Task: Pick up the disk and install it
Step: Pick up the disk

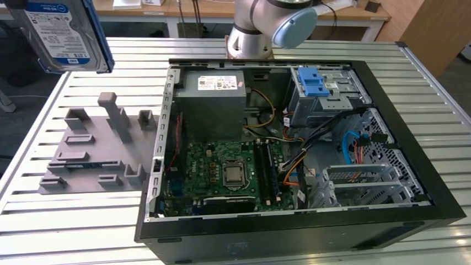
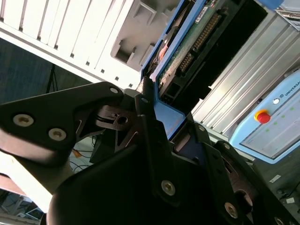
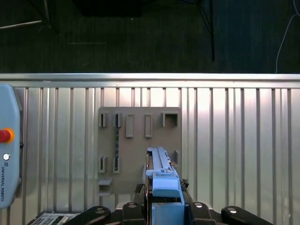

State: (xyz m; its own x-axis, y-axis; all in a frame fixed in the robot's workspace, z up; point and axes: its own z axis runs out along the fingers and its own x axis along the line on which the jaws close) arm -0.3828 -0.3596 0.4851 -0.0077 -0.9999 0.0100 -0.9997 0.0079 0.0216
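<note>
The disk hangs high at the exterior view's upper left, label side showing, with blue rails along its edges. In both wrist views my gripper is shut on it. The first wrist view shows the disk's blue rail edge-on, above the grey holder plate. The second wrist view shows my gripper clamped on the disk's green circuit board side and blue edge. The open computer case lies to the exterior view's right of the disk, its drive cage with a blue latch at the back.
The grey holder plate with upright posts lies on the slatted metal table beside the case. The arm's base stands behind the case. A teach pendant lies at the table's edge. Cables and a motherboard sit inside the case.
</note>
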